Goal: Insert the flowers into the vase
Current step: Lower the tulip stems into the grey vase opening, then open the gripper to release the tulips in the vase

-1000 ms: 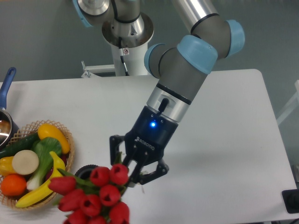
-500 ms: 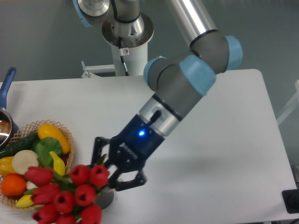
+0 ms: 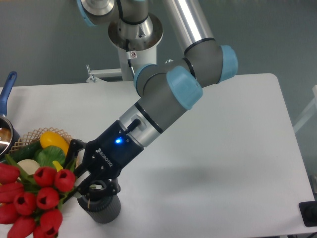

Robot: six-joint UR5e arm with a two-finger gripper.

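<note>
Near the front left of the white worktop (image 3: pixel 223 129), the arm (image 3: pixel 168 94) reached down and leftward, its dark hand (image 3: pixel 88 184) lit by a small blue light. The hand was clamped on the green stems of the flowers (image 3: pixel 37 201), which stood roughly upright, the red heads spread toward the picture's lower left corner and partly cut by its edge. The vase (image 3: pixel 103 208) stood upright on the worktop just below the hand, at the stem end of the bunch; whether any stem reached into its mouth I could not tell, since the fingers covered the rim. Behind the tulips sat a wicker basket (image 3: pixel 29 135) holding a yellow pepper (image 3: pixel 53 140) and green vegetables. A pot with a blue handle (image 3: pixel 7 89) showed at the far left edge.
</note>
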